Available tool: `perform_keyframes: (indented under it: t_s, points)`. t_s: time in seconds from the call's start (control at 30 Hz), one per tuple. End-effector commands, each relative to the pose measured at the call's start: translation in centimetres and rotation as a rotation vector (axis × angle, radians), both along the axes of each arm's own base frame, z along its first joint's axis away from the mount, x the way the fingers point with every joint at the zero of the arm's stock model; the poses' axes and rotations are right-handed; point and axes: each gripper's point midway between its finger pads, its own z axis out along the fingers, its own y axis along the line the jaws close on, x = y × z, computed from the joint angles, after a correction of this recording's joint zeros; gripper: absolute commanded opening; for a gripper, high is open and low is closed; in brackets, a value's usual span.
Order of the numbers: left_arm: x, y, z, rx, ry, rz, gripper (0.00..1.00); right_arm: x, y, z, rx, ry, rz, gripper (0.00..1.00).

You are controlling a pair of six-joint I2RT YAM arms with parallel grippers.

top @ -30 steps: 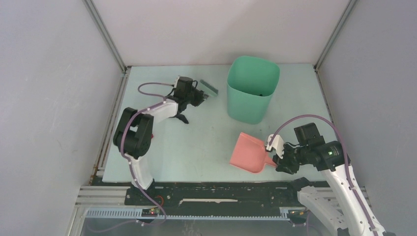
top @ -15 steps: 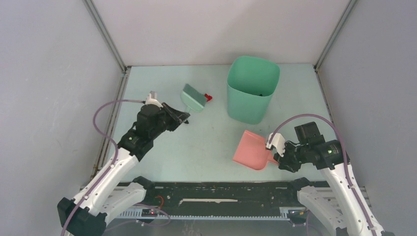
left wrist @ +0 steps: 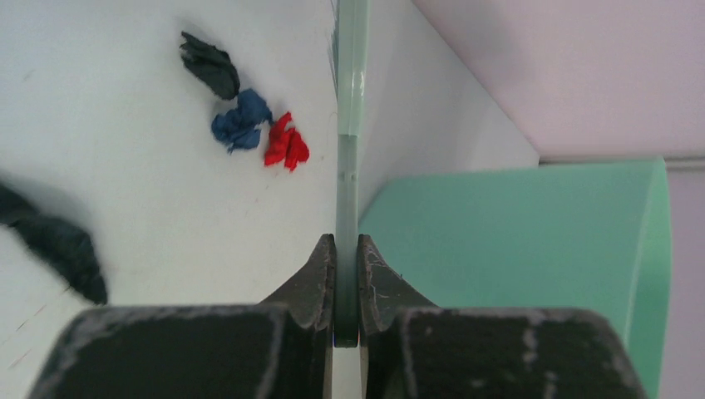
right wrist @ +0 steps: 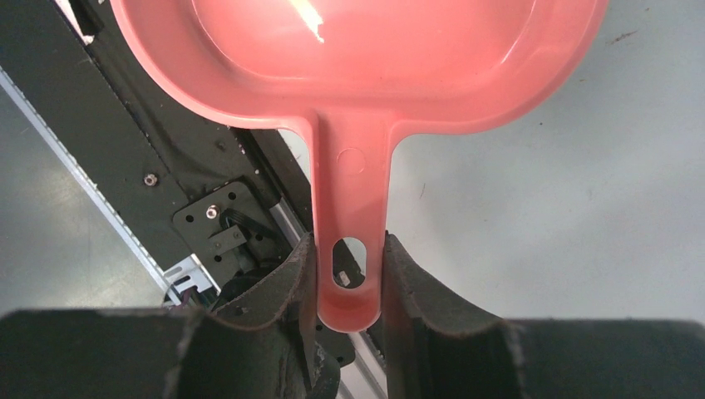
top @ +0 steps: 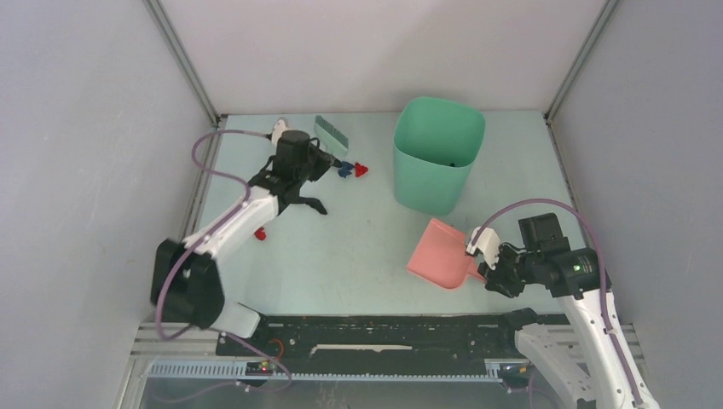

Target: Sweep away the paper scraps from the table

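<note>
From above, the left gripper [top: 322,160] holds a green brush [top: 332,133] at the far left of the table [top: 367,247]. Paper scraps [top: 344,169] lie just beside it, near the bin [top: 437,153], and one red bit lies apart beside the arm. The right gripper [top: 484,271] holds a pink dustpan [top: 439,254] near the front edge. The left wrist view shows the jaws almost closed, pinching the thin brush handle, with scraps to its left. The right wrist view shows the jaws partly open, clamped on the dustpan handle

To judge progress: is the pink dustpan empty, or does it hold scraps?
Empty where visible: the dustpan shows bare pink inside; paper scraps lie on the table.
</note>
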Motion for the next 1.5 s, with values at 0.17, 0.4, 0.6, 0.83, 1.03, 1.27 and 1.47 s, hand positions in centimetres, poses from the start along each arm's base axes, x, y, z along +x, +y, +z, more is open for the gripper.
perform_keyframes:
  t_s: [0.17,0.4,0.6,0.83,1.03,1.27,1.47]
  points:
    - [7.3,-4.7,-3.0,-0.306,0.043,0.011,0.00,1.2,-0.1,-1.5,-0.001,-0.007,-0.050,0.00]
    - [2.1,-5.4,-5.6,-0.386,0.133,-0.079,0.00,1.6,0.4,-1.4,0.014,-0.015,-0.039,0.00]
    - [-8.8,-3.2,-5.6,-0.378,0.161,-0.173,0.00,1.3,0.3,-1.4,-0.002,-0.020,-0.031,0.00]
    - [-20.3,0.3,-3.3,-0.267,0.161,-0.256,0.00,0.6,-0.7,-1.8,-0.057,-0.012,-0.019,0.00]
    - [-19.0,6.1,1.3,0.085,0.032,-0.125,0.00,1.3,-0.8,-1.6,-0.067,-0.039,-0.025,0.00]
    - [-8.4,7.8,6.5,0.317,-0.113,0.080,0.00,2.0,-0.6,-1.5,-0.058,-0.051,-0.043,0.00]
    - [0.5,7.7,4.5,0.704,0.019,0.014,0.00,3.2,-0.2,-1.4,-0.030,-0.103,-0.062,0.00]
